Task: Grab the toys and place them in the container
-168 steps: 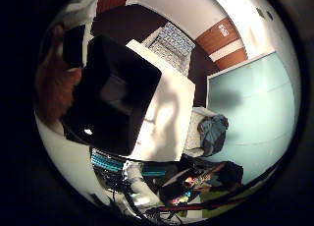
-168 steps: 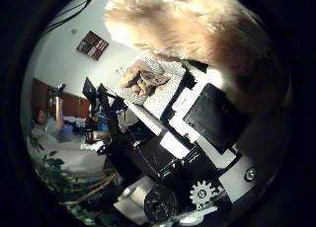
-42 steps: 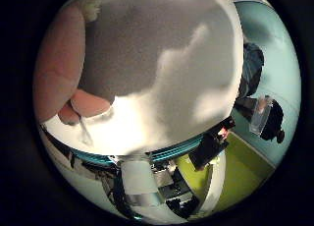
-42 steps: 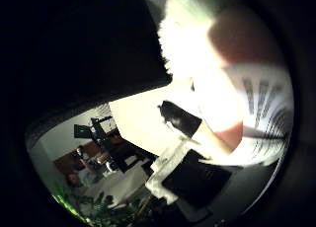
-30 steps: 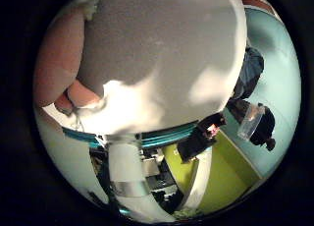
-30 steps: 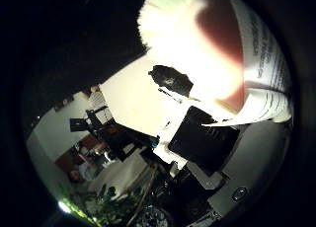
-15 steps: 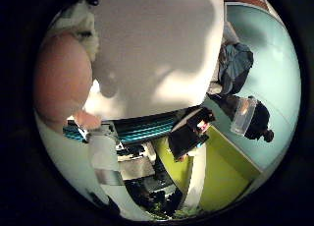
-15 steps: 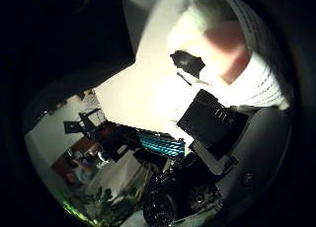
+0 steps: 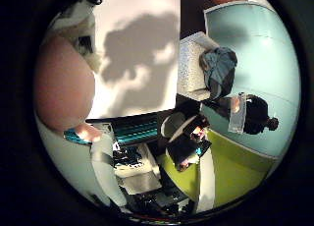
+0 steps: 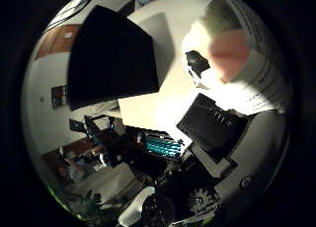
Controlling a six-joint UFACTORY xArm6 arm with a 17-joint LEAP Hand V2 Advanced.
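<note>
A plush toy with white fur, a pink patch and a black spot [image 10: 224, 47] lies close against my right hand [image 10: 217, 126], whose black and white fingers curl beside it. Its pink rounded part [image 9: 61, 88] also fills one side of the little finger side view. The black box-shaped container [image 10: 111, 64] stands on the white table [image 10: 148, 108], a short way from the toy and hand. The shadow of the hand and toy [image 9: 140, 44] falls on the table top, so the toy hangs above it.
The table's teal edge [image 9: 132, 130] shows, with racks and equipment beyond it. A pale seat with a dark cloth on it [image 9: 216, 71] stands past the table's far side, by a light blue wall [image 9: 265, 54].
The whole picture has shifted, so the hand has moved. The table fills less of the view than a second ago. The black container now shows smaller. The toy stays against the palm.
</note>
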